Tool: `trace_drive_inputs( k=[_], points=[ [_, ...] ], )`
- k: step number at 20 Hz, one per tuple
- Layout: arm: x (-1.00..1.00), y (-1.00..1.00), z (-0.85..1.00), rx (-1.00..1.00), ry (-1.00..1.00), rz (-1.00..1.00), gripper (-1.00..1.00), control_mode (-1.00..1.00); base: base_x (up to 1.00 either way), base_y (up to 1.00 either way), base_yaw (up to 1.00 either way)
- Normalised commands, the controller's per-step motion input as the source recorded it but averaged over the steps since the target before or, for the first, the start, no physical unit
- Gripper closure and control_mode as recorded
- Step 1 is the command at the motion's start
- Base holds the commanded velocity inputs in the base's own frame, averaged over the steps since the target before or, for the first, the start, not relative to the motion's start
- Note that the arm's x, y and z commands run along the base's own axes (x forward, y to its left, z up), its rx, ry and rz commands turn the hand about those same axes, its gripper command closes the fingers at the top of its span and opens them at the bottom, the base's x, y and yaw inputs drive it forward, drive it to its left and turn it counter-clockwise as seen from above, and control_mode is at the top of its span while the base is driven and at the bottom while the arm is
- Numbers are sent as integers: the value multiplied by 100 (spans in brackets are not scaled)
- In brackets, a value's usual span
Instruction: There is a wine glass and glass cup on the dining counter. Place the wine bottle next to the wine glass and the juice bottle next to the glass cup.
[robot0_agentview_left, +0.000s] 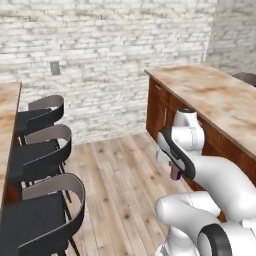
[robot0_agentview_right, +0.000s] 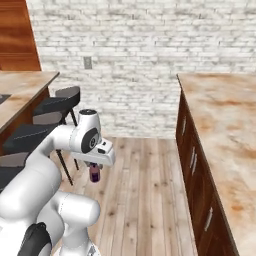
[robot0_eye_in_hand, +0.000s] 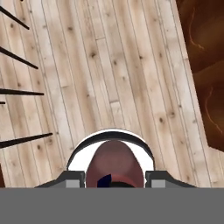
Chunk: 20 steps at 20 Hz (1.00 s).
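My gripper (robot0_eye_in_hand: 114, 180) is shut on the juice bottle (robot0_eye_in_hand: 114, 159), a small dark reddish-maroon bottle that hangs below the hand over the wooden floor. From the base, the juice bottle (robot0_agentview_left: 175, 173) (robot0_agentview_right: 94, 174) shows under the gripper (robot0_agentview_left: 174, 167) (robot0_agentview_right: 94, 169), in the aisle between two counters. The dining counter (robot0_agentview_right: 27, 85) (robot0_agentview_left: 7, 110), with its marbled top and a dark inset at its edge, stands to the left behind the stools. The wine glass, the glass cup and the wine bottle are out of view.
Three dark stools (robot0_agentview_left: 42, 150) (robot0_agentview_right: 55, 107) line the dining counter's side. A second marbled counter on brown wood cabinets (robot0_agentview_left: 210, 95) (robot0_agentview_right: 220, 130) runs along the right. A white brick wall (robot0_agentview_right: 130, 45) closes the far end. Wooden floor (robot0_eye_in_hand: 109, 65) lies below the hand.
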Motion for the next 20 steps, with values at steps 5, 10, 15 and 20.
trace_drive_inputs(
  k=[5,10,15,20],
  points=[
    [0,0,0,0,0,0,100,100,42,-34,24],
    [0,0,0,0,0,0,100,100,42,-31,28],
    [0,0,0,0,0,0,100,100,42,-30,29],
    [0,0,0,0,0,0,100,100,50,-35,19]
  ],
)
